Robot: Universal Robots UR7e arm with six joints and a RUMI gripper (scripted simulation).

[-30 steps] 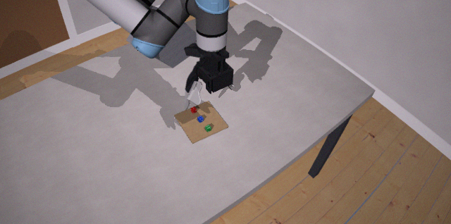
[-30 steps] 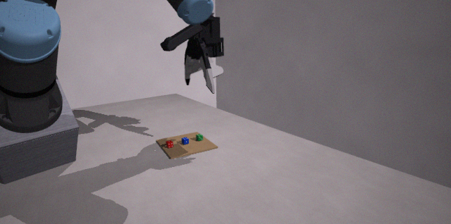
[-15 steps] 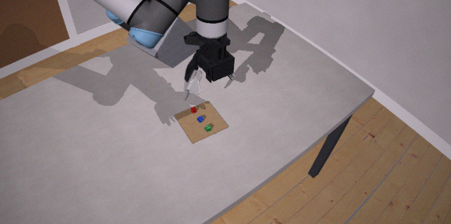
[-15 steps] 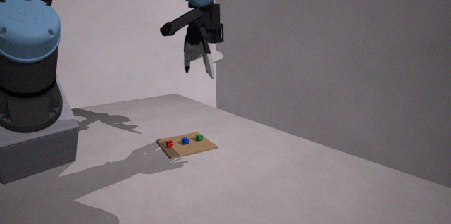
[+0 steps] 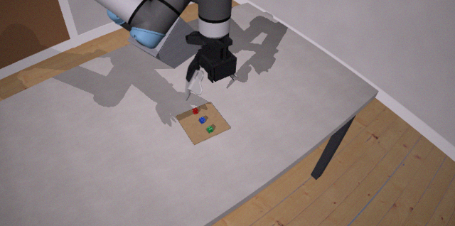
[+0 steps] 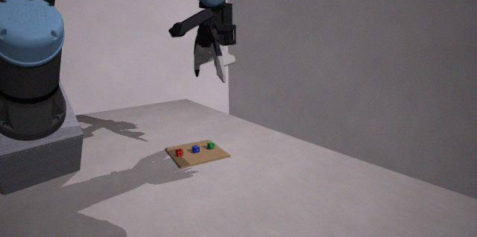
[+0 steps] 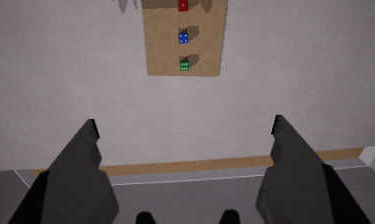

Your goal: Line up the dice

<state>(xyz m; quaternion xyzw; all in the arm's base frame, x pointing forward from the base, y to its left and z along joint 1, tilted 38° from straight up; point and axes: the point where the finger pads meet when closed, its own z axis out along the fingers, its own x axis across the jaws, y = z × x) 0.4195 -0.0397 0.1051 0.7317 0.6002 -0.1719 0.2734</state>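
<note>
The mat [image 5: 192, 134] [image 6: 209, 157] [image 7: 160, 52] lies on the table with three dice, all sitting flat and fully on it. The red die [image 5: 195, 111] [image 6: 179, 152] [image 7: 183, 5] is nearest the base; its top shows one pip in the wrist view. The blue die [image 5: 202, 120] [image 6: 196, 149] [image 7: 183, 38] is in the middle, with four on top. The green die [image 5: 210, 129] [image 6: 211, 145] [image 7: 184, 66] is farthest, with six on top. They stand apart in what looks like a straight line leading away from the base. My gripper [image 5: 210, 87] [image 6: 210, 77] [image 7: 185, 118] is open and empty, high above the table.
The arm's base stands on a grey block [image 5: 178, 46] [image 6: 41, 162] at the table's back edge. Shadows of the arm fall across the table [image 5: 124, 162] [image 6: 298, 188] and the mat's edge nearest the base. A wall [image 5: 341, 13] [image 6: 354, 62] runs along one side.
</note>
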